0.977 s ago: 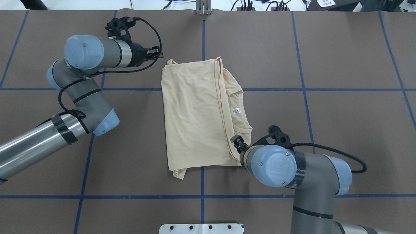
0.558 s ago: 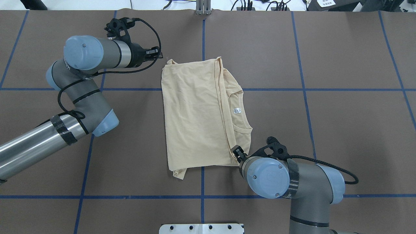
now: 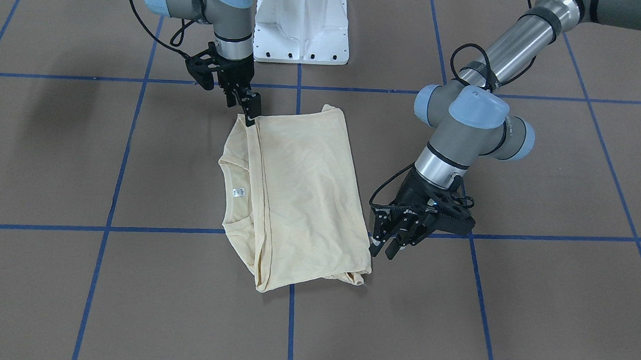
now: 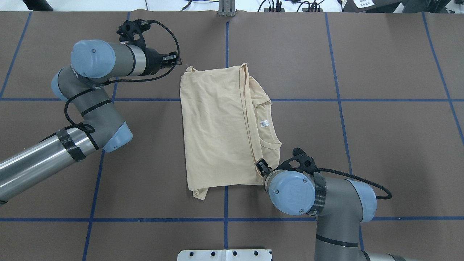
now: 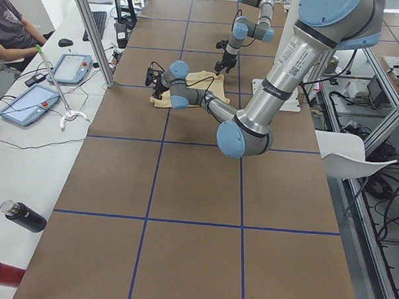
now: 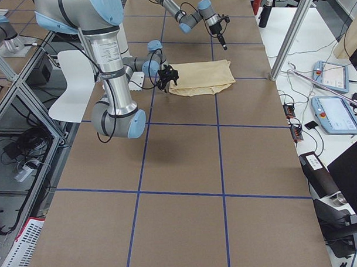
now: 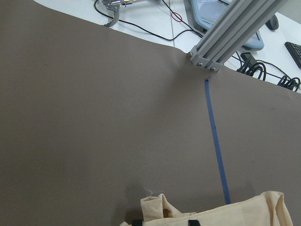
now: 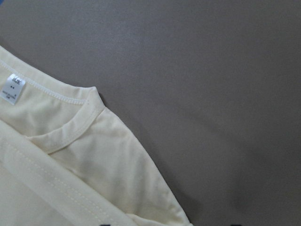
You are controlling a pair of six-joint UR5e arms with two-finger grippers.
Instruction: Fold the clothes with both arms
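1. A brown desk [image 4: 362, 145] marked off by blue tape lines [image 4: 226, 206] filled the overhead view, with white benches and cables along its far edge.
2. On the left, the left arm [image 4: 94, 108] reached in from the near side and bent toward the centre. Its left pincer [image 3: 382, 252] hung just beside the far left corner of the garment, fingers spread and holding nothing. In the left wrist view both black tips stood apart, with that rumpled corner just ahead of them.
3. In the middle, the T-shirt [image 4: 214, 127] lay flat on the desk, folded into a rough upright rectangle. It was a plain pale cream-yellow, lightly creased, and no print faced up.
4. A sleeve tip [image 4: 199, 194] poked out at its near left corner.
5. Along its right side the collar [image 4: 270, 141] and a small white neck label [image 4: 264, 123] lay exposed beyond a long stitched fold edge.
6. On the right, the right arm [image 4: 344, 203] came in from the near edge. Its right pincer [image 3: 246, 114] sat at the shirt's near right corner, fingers parted and not clamped on the fabric.
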